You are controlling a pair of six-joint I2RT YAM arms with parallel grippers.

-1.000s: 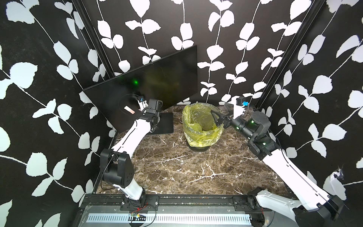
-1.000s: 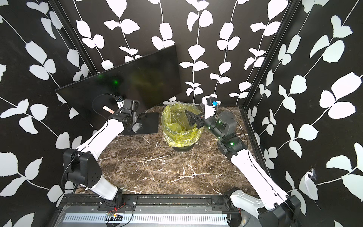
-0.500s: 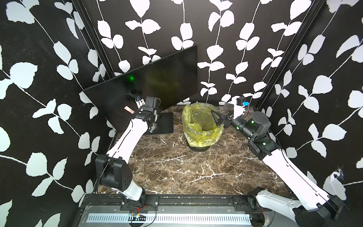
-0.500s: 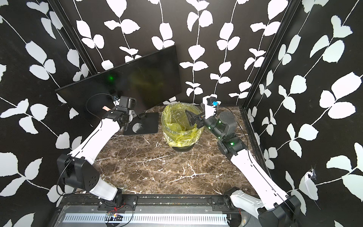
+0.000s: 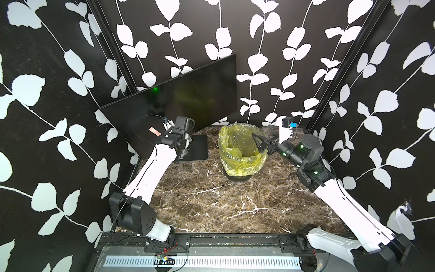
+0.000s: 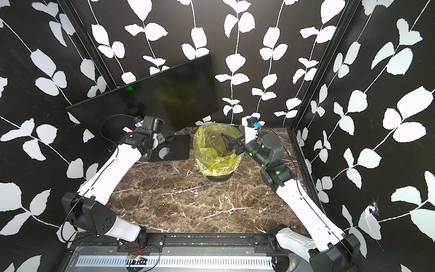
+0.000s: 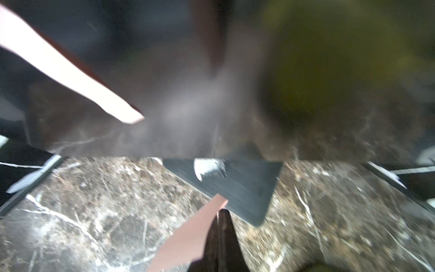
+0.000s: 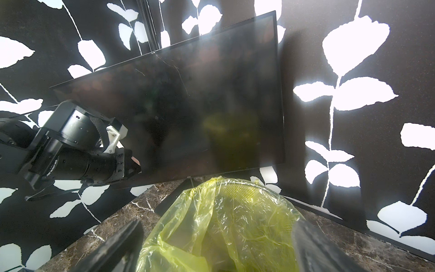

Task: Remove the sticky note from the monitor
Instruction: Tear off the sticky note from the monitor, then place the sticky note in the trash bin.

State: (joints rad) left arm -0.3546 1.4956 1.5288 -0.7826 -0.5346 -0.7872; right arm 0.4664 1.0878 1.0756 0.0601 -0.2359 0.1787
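The main risk sat well left of the bin [image 5: 235, 164]. The sticky note [image 5: 154, 130] was caught by one edge only. A pull at an angle to the monitor [image 5: 188, 99] could have torn the paper or slid it out of the pinch, most of all if its glue strip clung to the glass. The top views did not show whether any part of the sticky note touched the screen. In the left wrist view it [image 7: 188, 237] hung in front of the marble table [image 7: 94, 212] and the base plate [image 7: 235, 188], which suggested it was off. The fingertips were close to the glossy screen, so a swing toward the bin could have scraped it or nudged the monitor on its plate. Further right, the light paper might have stuck to a finger and refused to drop into the bin. At the bin itself, the right gripper [image 5: 263, 139] sat over the right rim, in the path of an arm bringing the sticky note.

The left gripper [image 7: 220, 214], left of the bin, was fully closed, its fingers [image 7: 220, 235] pressed together on the sticky note's edge. The right gripper, above the bin's right rim, had its jaws spread wide and held nothing. Whether a finger brushed the liner could not be told.
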